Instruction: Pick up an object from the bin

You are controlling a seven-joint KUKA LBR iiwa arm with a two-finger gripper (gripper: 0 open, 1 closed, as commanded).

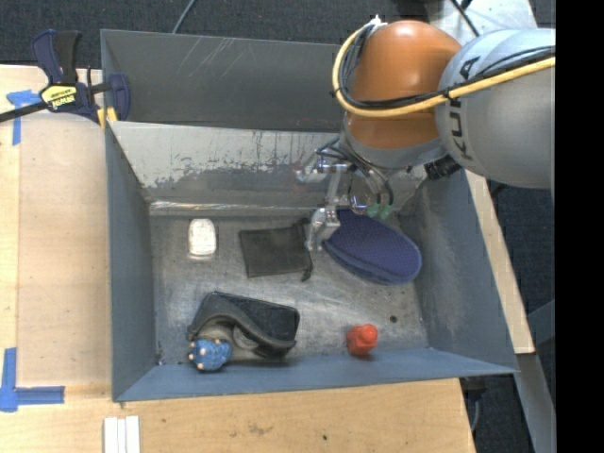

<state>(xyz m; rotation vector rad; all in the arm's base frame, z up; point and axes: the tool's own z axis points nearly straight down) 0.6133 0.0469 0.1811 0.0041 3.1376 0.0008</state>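
**A:** What do the things lie on?

**B:** The speckled, scuffed floor of a grey metal bin (127,281) with sloping walls. The back wall is scratched and streaked. Dark carpet lies behind the bin.

**A:** And inside it, from the left?

**B:** Take the dark square pad (272,251) at mid-floor as the mark. Left of the pad, well apart, lies a small white lump (201,237). Below the pad and a little left, near the front wall, sits a black shoe-like thing (255,321) with a blue ball (209,353) against its left end.

**A:** Where is the gripper?

**B:** The gripper (318,236) hangs at the pad's right edge, between the pad and a dark blue oval pouch (377,253) just beside it on the right. I cannot tell whether it is open or closed, nor whether it touches either one. The arm's orange cover (396,59) is above and right of the pad.

**A:** Anything else?

**B:** A small red ball (361,339), below and right of the pad near the front wall
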